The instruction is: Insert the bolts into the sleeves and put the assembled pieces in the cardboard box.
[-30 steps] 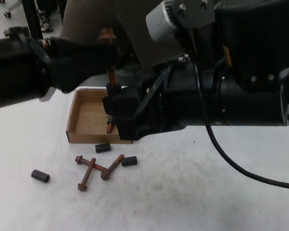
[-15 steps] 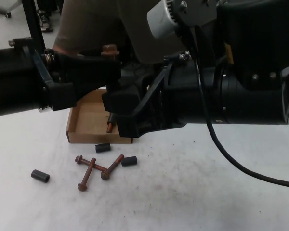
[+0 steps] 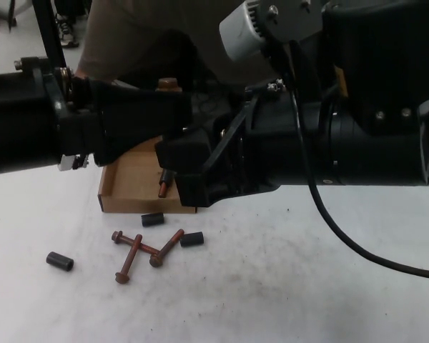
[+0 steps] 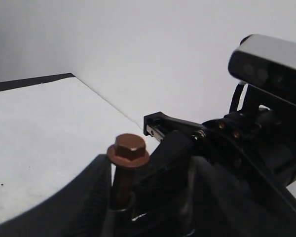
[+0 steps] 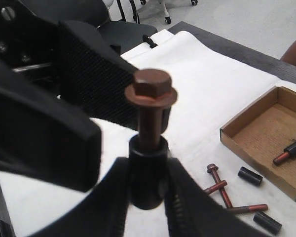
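Note:
A copper bolt (image 5: 150,89) stands upright with its shaft in a black sleeve (image 5: 148,173). My right gripper (image 5: 148,200) is shut on that sleeve, above the near edge of the cardboard box (image 3: 132,175). In the left wrist view the bolt's hex head (image 4: 128,148) rises between the fingers of my left gripper (image 4: 150,170). Those fingers stand apart, so it is open; one finger (image 4: 93,197) is close beside the shaft. An assembled piece (image 5: 291,150) lies in the box (image 5: 251,133). In the high view the bolt head (image 3: 169,83) peeks out above both grippers.
On the white table in front of the box lie three loose bolts (image 3: 129,259) in a crossed pile. Loose sleeves lie at the left (image 3: 59,261), by the box wall (image 3: 152,219) and beside the bolts (image 3: 191,239). Both arms are held high over the box.
The bolt head has dropped steadily, its shaft sliding down into the held sleeve. The left gripper moved right and down with it. The right gripper stayed put.

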